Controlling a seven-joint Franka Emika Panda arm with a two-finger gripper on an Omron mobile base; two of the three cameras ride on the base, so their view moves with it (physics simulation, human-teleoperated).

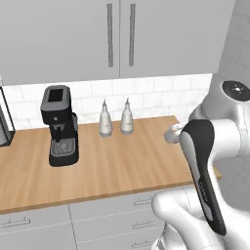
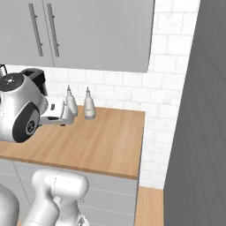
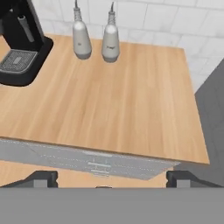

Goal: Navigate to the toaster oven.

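Observation:
The toaster oven is out of view. My gripper [image 3: 112, 180] hangs open over the front edge of the wooden counter [image 3: 131, 109], with its two dark fingertips [image 3: 41, 177] far apart and nothing between them. From the left base view the gripper [image 1: 172, 133] sits above the counter's right part, partly behind my own arm. The right base view has the gripper [image 2: 61, 114] just in front of the two bottles.
A black coffee machine [image 1: 59, 126] stands on the counter's left part. Two grey bottles [image 1: 105, 119] [image 1: 127, 117] stand by the tiled wall. A tall grey wall stands beyond the counter's right end. Upper cabinets [image 1: 117, 34] hang above, drawers [image 1: 141, 202] below. A grey, dark-rimmed object's edge [image 1: 4, 119] shows far left.

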